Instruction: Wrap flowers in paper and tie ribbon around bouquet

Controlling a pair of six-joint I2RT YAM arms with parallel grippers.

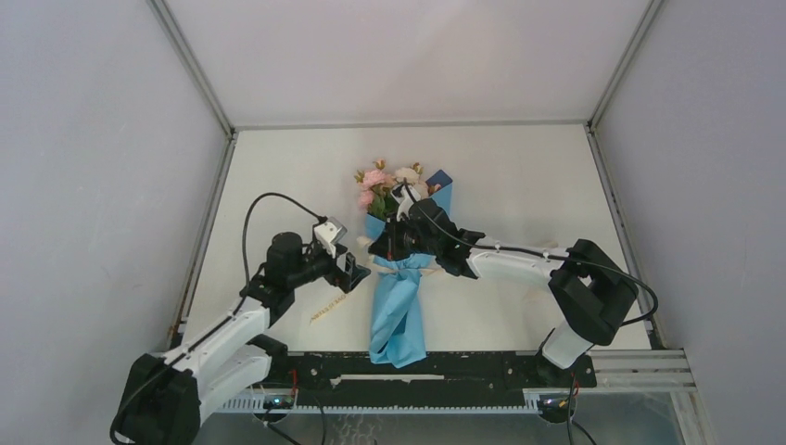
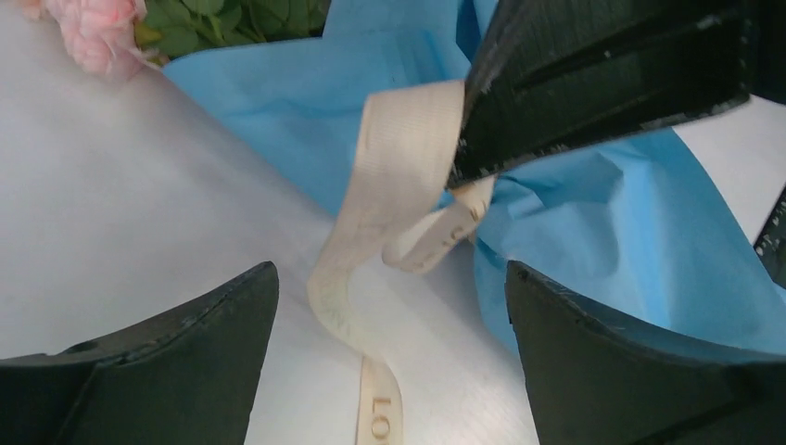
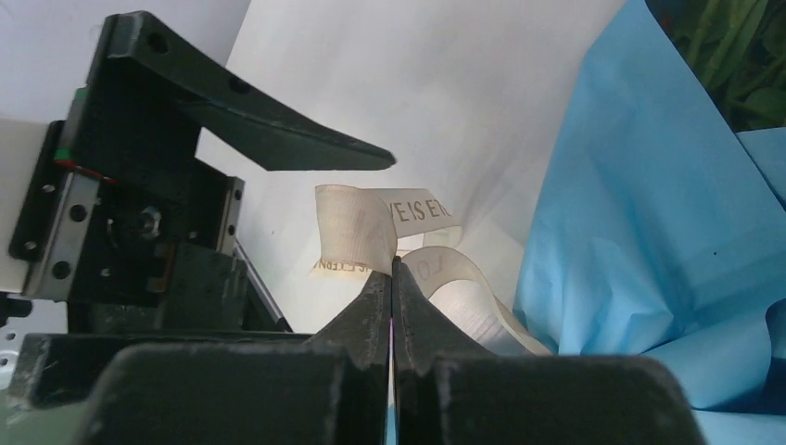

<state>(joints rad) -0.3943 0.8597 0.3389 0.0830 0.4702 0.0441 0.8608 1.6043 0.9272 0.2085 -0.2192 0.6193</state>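
- The flowers (image 1: pixel 385 184) lie wrapped in blue paper (image 1: pixel 397 320), a bouquet (image 1: pixel 400 278) flat on the table (image 1: pixel 519 185).
- Tying is the step in hand: the right gripper (image 3: pixel 393 278) is clamped on the ribbon (image 2: pixel 389 195) at the bouquet's pinched waist.
- The left gripper (image 1: pixel 355 271) stands wide and empty beside the ribbon's loop.
- Next, I judge, it must catch the loose tail and pull gently.

The left arm (image 1: pixel 227 336) reaches forward and rightward from its base. The left gripper (image 1: pixel 355 272) sits low over the desk (image 1: pixel 519 185), fingers spread wide with nothing between them. The right arm (image 1: pixel 519 263) bends at a raised elbow and stretches left. The right gripper (image 1: pixel 394 243) faces the left one, just apart, its fingers pressed together on the ribbon (image 3: pixel 357 236).
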